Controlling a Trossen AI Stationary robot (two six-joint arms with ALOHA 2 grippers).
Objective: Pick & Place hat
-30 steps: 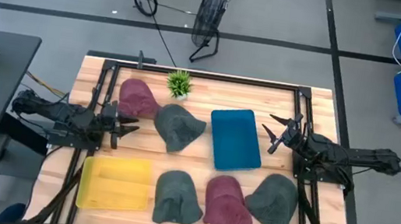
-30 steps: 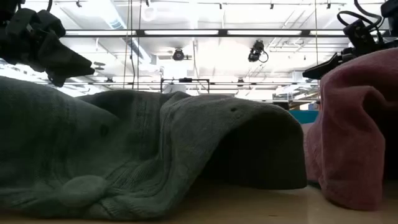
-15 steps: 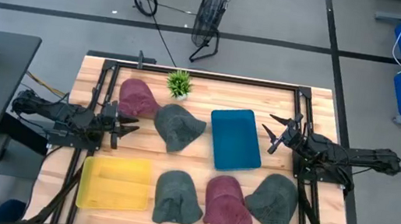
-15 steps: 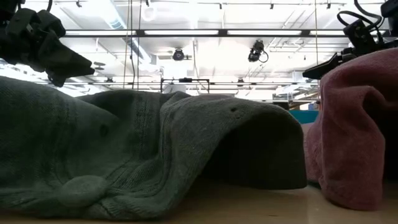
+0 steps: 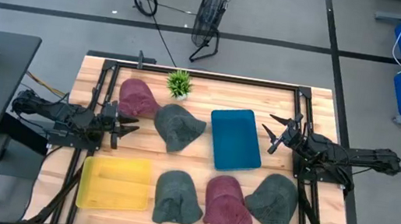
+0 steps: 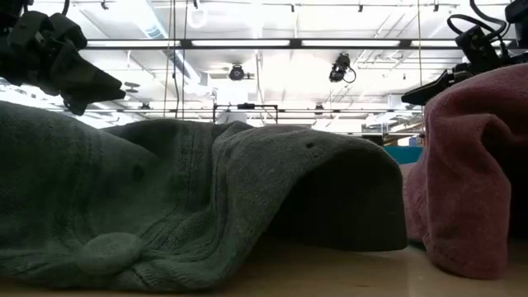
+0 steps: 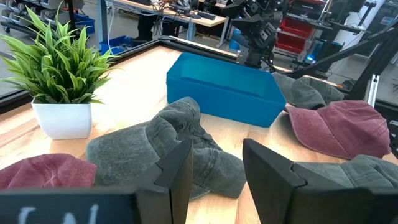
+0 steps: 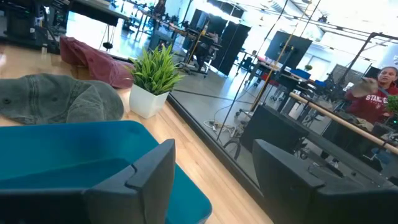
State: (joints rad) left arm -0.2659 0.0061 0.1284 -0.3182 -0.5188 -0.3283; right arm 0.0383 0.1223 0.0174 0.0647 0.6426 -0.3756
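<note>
Several hats lie on the wooden table. In the high view a maroon hat (image 5: 138,97) and a grey hat (image 5: 177,127) sit at the far left. A grey hat (image 5: 177,197), a maroon hat (image 5: 228,203) and another grey hat (image 5: 274,202) line the near edge. My left gripper (image 5: 126,127) hovers open by the left edge, level, pointing at the far grey hat (image 7: 161,149). My right gripper (image 5: 272,134) is open at the right side, beside the blue tray (image 5: 234,138). Neither touches a hat.
A yellow tray (image 5: 116,183) lies near the left front corner and a potted plant (image 5: 179,84) stands at the far edge. A black frame runs around the table. A person (image 8: 379,87) shows in the room beyond. Bare wood lies between the blue tray and the near hats.
</note>
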